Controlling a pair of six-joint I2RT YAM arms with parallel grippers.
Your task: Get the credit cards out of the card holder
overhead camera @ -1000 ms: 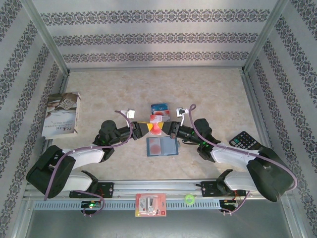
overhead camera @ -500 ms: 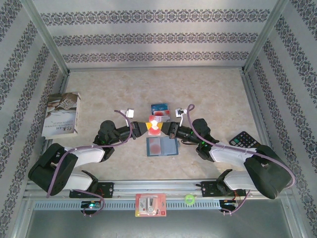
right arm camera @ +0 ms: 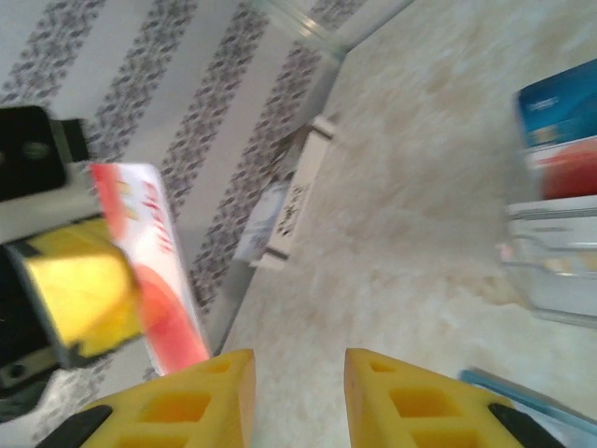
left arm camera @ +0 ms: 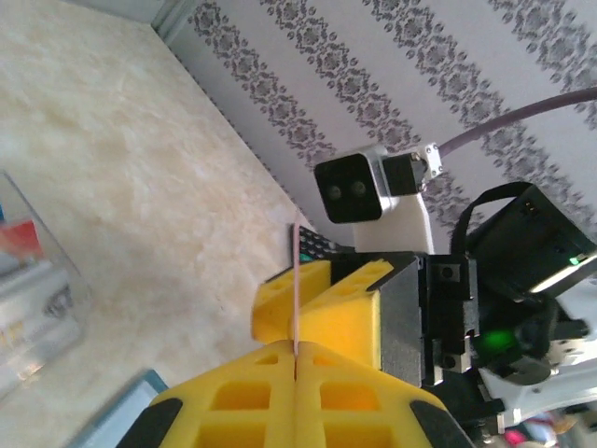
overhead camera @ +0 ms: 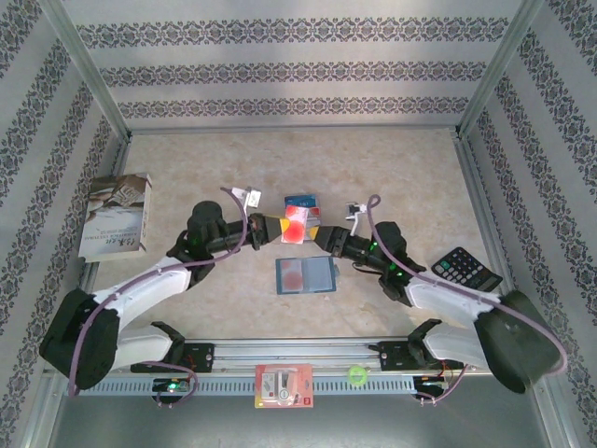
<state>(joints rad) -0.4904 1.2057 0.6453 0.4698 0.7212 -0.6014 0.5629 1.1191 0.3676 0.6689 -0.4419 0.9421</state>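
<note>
Fingers (left arm camera: 368, 387) of the left gripper (left arm camera: 295, 353) are closed flat on one red-and-white credit card (right arm camera: 149, 266), pinching it by its edge. The card is held roughly level above the surface (overhead camera: 392, 168), just beyond the card holder (overhead camera: 305, 274). This grip likely keeps the card clear of the holder so it can be carried away and set down.

The right gripper (right arm camera: 298, 364) faces the left one from the other side of the held card. Its fingers (right arm camera: 224, 383) stand apart with nothing between them, just beside the card's corner. It appears to be out of the grip, leaving the card to the left arm alone.

The card holder lies opened flat on the surface, below the two grippers.

Count:
- Card holders: one.
- Cards held: one, red-and-white.
- Cards in the clear plastic stand: one blue credit card (overhead camera: 300, 199), beyond the holder. A red patch (right arm camera: 569, 168) just beside it may be another; this cannot be confirmed.
- A red round mark shows through one holder pocket, so one card is probably inside.
</note>
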